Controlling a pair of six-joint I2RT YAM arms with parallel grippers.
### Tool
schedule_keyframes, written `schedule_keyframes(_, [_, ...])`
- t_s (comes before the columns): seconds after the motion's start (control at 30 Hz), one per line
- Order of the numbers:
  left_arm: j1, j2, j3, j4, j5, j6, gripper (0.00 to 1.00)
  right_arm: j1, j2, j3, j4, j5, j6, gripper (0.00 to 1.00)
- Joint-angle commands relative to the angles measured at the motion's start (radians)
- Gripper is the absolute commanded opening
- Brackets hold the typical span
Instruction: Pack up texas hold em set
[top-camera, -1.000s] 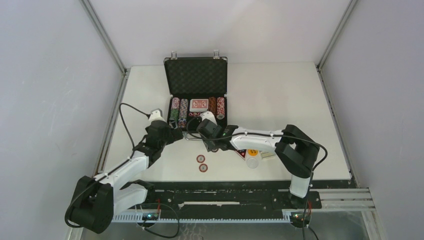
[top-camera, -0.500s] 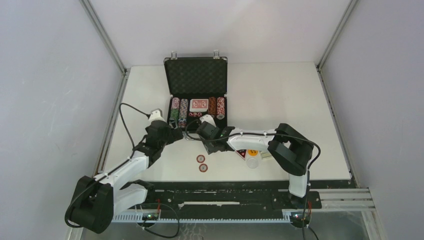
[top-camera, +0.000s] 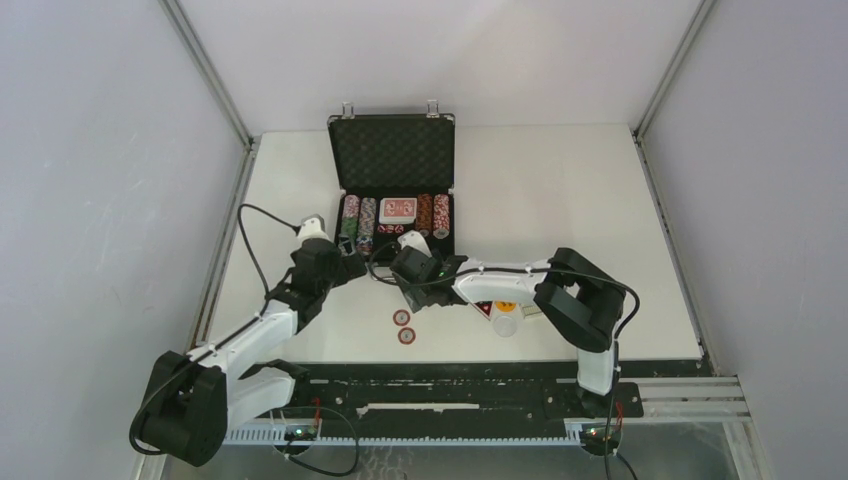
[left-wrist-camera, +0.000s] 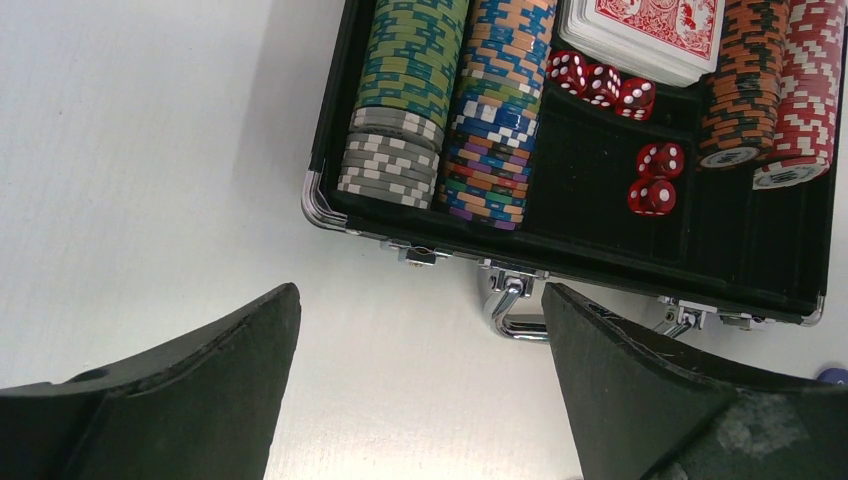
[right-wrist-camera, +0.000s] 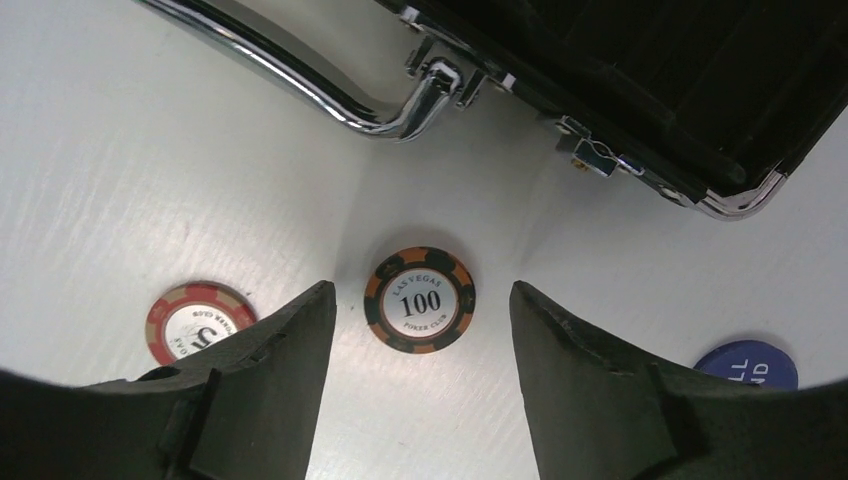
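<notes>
Upper centre of the overhead view: case (top-camera: 391, 152) open, chip rows (left-wrist-camera: 498, 110), red deck (left-wrist-camera: 645, 30) and dice (left-wrist-camera: 655, 175) already in. Loose on worktop (top-camera: 560, 200): 100 chip (right-wrist-camera: 420, 300), red chip (right-wrist-camera: 197, 322), blue button (right-wrist-camera: 748, 365). Right tool (right-wrist-camera: 418, 292) wide, straddling 100 chip, no grip. Left tool (left-wrist-camera: 420, 290) wide, empty. Probably mostly packed; lid unshut. Handle (right-wrist-camera: 330, 95) crowds both tools; worktop sides free.

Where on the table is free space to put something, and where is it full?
Free: the table right of the case, to its right edge; a narrower strip left of it. Crowded: in front of the case, with left gripper, right gripper, loose chips and buttons.
</notes>
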Motion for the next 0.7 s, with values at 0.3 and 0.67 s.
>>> schedule_keyframes(0.3, [0.0,-0.043,0.053,-0.044,-0.116,-0.099,0.99,0.073,-0.113,0.012,0.027,-0.012,-0.012,0.69])
schedule_keyframes(0.67, [0.028,-0.023,0.054,-0.083,-0.143,-0.172,0.99,0.157,-0.046,0.056,0.048,-0.084,0.012,0.68])
